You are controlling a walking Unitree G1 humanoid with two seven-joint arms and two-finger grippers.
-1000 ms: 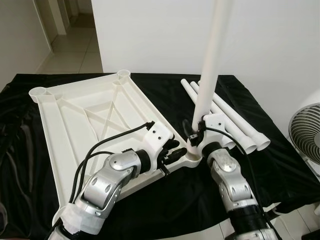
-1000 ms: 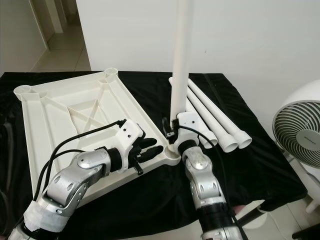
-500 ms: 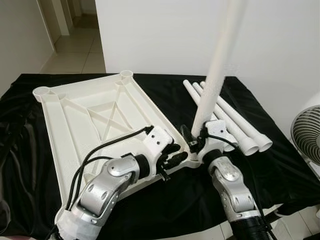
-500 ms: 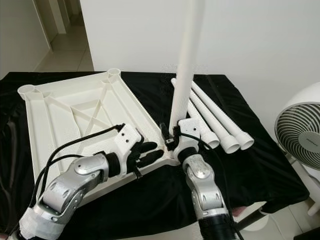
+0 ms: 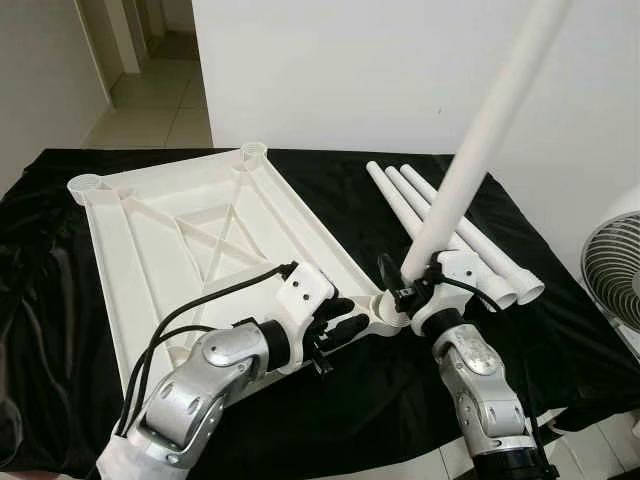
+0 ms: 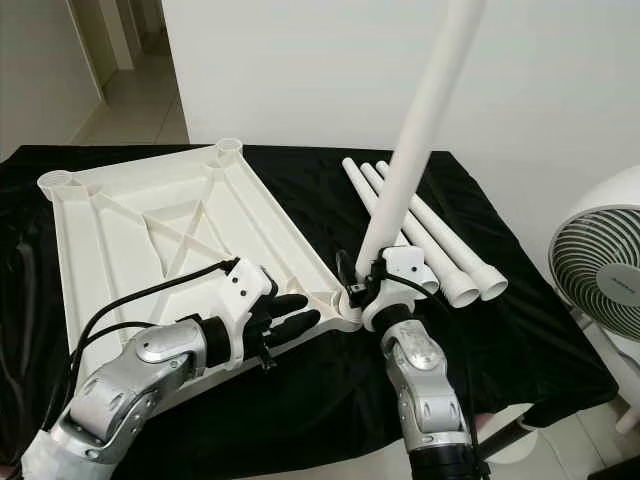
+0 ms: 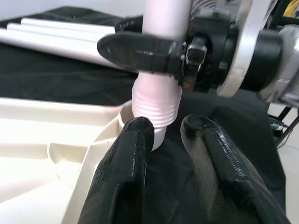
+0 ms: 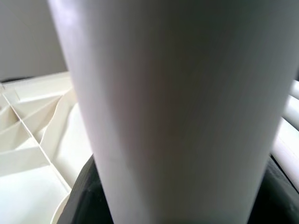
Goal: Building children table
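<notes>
Right gripper point(image 5: 398, 292) jaws pinching tilted leg point(image 5: 470, 170) at tabletop point(image 5: 150, 230) corner socket, left gripper point(image 5: 345, 322) jaws spread

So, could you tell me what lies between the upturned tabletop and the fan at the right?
In the left eye view, the three loose legs lie side by side on the black cloth between the tabletop and fan.
</notes>
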